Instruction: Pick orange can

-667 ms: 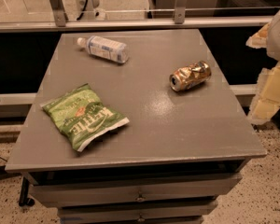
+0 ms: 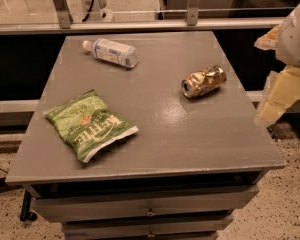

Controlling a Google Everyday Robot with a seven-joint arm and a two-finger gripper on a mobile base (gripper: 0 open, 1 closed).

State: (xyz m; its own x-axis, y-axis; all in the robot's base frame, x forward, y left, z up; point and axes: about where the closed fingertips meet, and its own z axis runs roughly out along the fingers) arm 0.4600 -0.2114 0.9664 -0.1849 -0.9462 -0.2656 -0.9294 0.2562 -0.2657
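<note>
The orange can (image 2: 204, 81) is a dented, shiny orange-gold drink can. It lies on its side on the right half of the grey table (image 2: 190, 134), with its silver round end facing front-left. My gripper (image 2: 280, 96) is a cream-coloured piece hanging off the table's right edge. It is to the right of the can and slightly nearer the front, and it is not touching the can. The white arm housing (image 2: 296, 34) shows above it at the frame's right border.
A clear plastic bottle with a white cap (image 2: 111, 52) lies at the table's back left. A green chip bag (image 2: 89, 124) lies at the front left. Drawers (image 2: 150, 211) sit below the tabletop. A metal rail (image 2: 140, 25) runs behind the table.
The gripper has shifted slightly left and up, toward the table's right edge. The can, bottle and bag have not moved.
</note>
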